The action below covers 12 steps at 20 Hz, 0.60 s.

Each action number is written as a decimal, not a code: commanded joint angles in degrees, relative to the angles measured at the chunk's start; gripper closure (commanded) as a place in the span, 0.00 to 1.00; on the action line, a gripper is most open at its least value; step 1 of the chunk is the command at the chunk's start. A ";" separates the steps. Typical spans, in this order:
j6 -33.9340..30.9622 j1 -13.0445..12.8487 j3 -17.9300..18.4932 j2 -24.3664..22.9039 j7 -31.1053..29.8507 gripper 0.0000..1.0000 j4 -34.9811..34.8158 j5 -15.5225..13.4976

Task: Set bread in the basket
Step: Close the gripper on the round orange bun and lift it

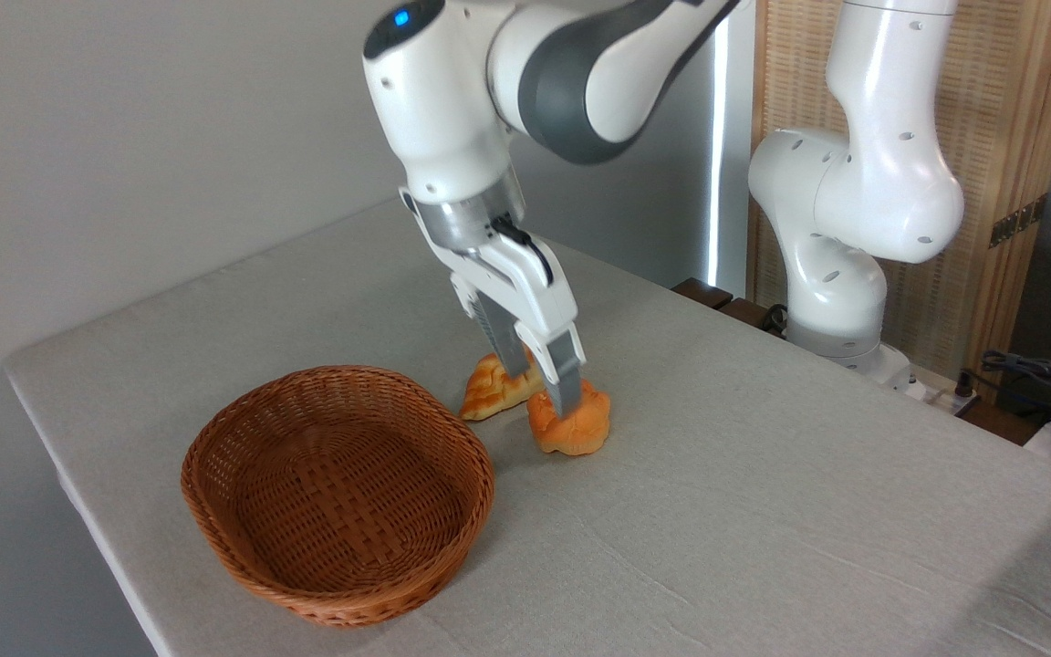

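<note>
The bread (571, 427), a small knobbly orange-golden bun, rests on the grey tablecloth right of the basket. My gripper (541, 388) has come down over its left part. The near finger (566, 379) overlaps the bun's top, and the far finger is above the braided loaf. The jaws are apart, still above the bun, which still rests on the cloth. The basket (215, 456), oval brown wicker with low sides, holds nothing and stands at the front left, a short gap away from the bun.
A longer braided pale-and-brown loaf (492, 388) lies just behind and left of the bun, partly hidden by the fingers. The arm's white base (831, 310) stands at the table's back right. The table's left edge runs close to the basket.
</note>
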 commanded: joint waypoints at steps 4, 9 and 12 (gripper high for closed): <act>1.13 -0.67 0.62 -0.98 0.08 0.00 -2.55 2.00; 3.15 -0.93 0.53 -0.72 0.35 0.17 -4.57 3.67; 3.15 -1.11 0.53 -0.54 1.75 0.50 -4.66 3.59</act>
